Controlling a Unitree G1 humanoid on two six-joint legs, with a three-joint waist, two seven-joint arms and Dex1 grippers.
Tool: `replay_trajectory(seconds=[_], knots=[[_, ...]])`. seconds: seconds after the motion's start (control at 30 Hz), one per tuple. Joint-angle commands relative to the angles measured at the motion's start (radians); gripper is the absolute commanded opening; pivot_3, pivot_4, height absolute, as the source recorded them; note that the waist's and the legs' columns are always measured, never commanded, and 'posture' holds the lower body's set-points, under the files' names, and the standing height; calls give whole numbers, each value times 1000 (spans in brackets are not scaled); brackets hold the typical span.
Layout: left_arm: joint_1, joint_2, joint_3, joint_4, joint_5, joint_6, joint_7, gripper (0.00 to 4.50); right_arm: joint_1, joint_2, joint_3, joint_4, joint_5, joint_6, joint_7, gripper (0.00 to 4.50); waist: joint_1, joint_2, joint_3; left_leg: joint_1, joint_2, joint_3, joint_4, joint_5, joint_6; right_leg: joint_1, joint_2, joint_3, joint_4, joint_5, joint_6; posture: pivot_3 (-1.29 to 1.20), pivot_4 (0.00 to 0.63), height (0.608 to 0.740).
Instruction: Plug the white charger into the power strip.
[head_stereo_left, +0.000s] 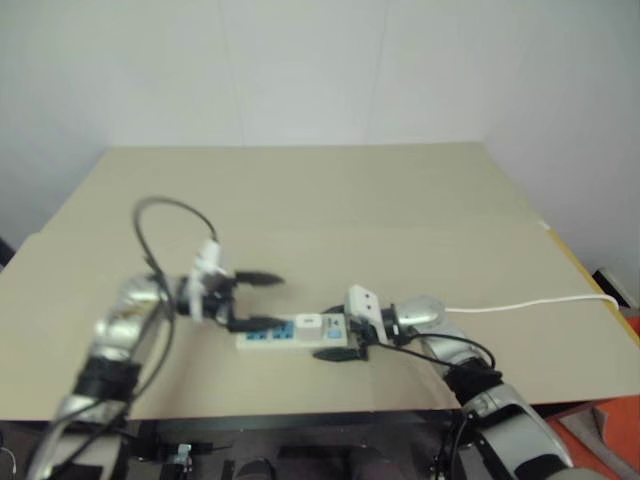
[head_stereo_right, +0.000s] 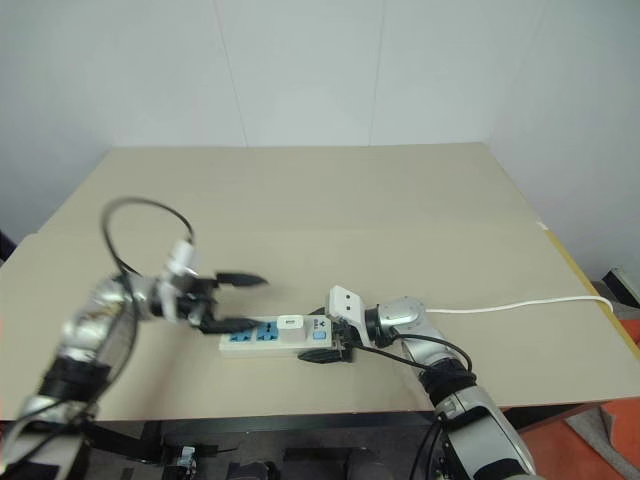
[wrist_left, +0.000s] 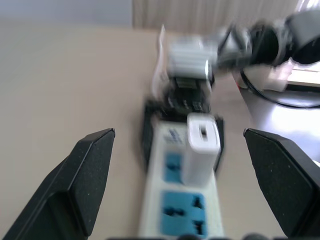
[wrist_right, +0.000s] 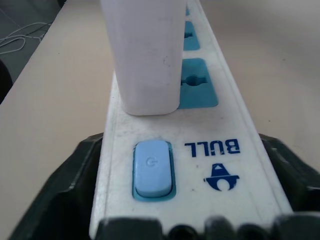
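white charger (head_stereo_right: 291, 324) seated in power strip (head_stereo_right: 262, 338) | left gripper (head_stereo_right: 243, 300) jaws wide – empty | right gripper (head_stereo_right: 333, 350) jaws clamp strip

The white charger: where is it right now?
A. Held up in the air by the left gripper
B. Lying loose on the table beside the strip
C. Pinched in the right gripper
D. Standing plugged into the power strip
D. The white charger stands upright in the power strip, with the left gripper open and clear of it.

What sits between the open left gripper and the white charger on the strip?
Only the power strip itself: two free blue sockets lie between the left gripper and the white charger, seen in the right eye view.
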Motion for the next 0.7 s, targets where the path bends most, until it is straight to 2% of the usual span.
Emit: replay_trajectory(seconds=[0.03,0.23,0.47,0.7], knots=[[-15,50,54,-6,-31,1,-59,4500,21,-20,-4,7,-13,45,-1,4432,0,0,0,0,0,0,0,0,0,0,0,0,0,0,0,0,150,740],[31,128,92,55,13,-62,-125,4500,70,-109,-76,-192,29,111,-33,4432,9,-1,3,-6,0,-1,1,0,0,-5,0,-1,1,0,0,0,150,740],[144,169,149,-13,-5,-56,-103,4500,247,-369,-263,-562,170,259,-9,4432,33,-2,5,-20,0,0,1,0,0,-20,-2,-1,1,0,0,0,150,740],[314,210,237,-141,-28,0,-56,4500,410,-523,-452,-652,270,315,-8,4432,29,-3,6,-20,0,2,1,0,0,-20,-2,-1,1,0,-1,0,150,740]])
